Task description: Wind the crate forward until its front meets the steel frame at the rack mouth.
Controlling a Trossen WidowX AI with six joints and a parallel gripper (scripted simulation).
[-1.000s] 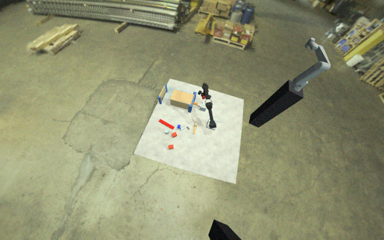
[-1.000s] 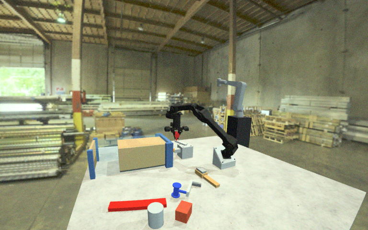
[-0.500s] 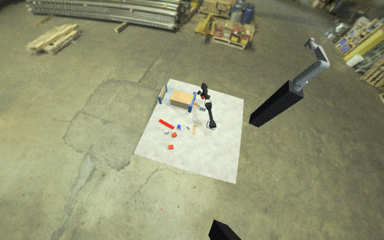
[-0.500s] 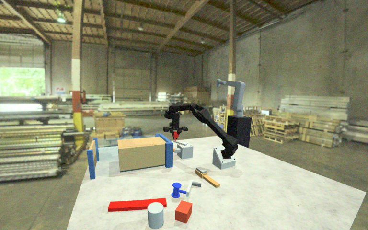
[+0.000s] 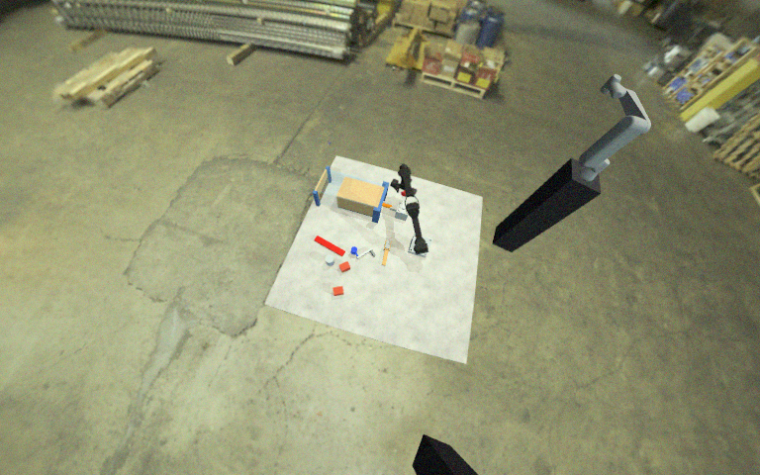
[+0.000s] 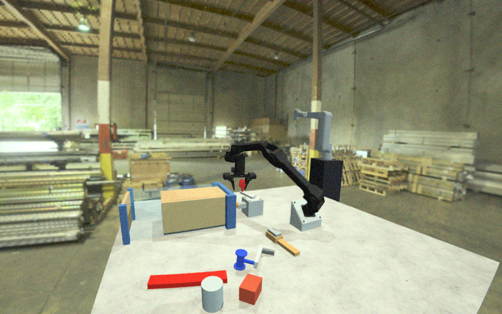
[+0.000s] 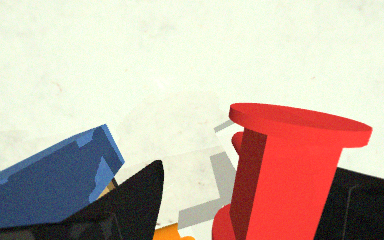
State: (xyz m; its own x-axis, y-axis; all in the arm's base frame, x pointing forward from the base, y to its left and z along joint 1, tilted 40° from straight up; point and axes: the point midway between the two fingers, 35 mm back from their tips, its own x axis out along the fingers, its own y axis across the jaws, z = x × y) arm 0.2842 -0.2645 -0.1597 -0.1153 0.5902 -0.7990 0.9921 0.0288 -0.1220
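Note:
The tan crate [image 5: 360, 193] [image 6: 194, 210] sits flat in the cubby, its front end at the blue frame [image 5: 374, 214] [image 6: 231, 211] [image 7: 55, 182]; no gap shows between them. An orange strap [image 5: 387, 205] [image 7: 167, 234] runs toward the grey winch [image 5: 401, 215] [image 6: 253, 206]. The winch handle's grey arm lies over the winch top, and its red knob [image 6: 242, 184] [image 7: 295, 180] stands upright. My gripper [image 6: 240, 188] is open, its fingers spread around the knob without gripping it. In the wrist view the knob is nearer the right finger, which it partly hides. The key is hidden.
A blue spool-shaped tool [image 6: 240, 260], a grey crank [image 6: 257, 257] and a wooden tool [image 6: 286, 246] lie before the cubby. A red bar [image 5: 330, 245] [image 6: 185, 279], a grey cylinder [image 6: 212, 294] and red blocks [image 5: 344, 267] [image 5: 337, 290] are farther from the winch.

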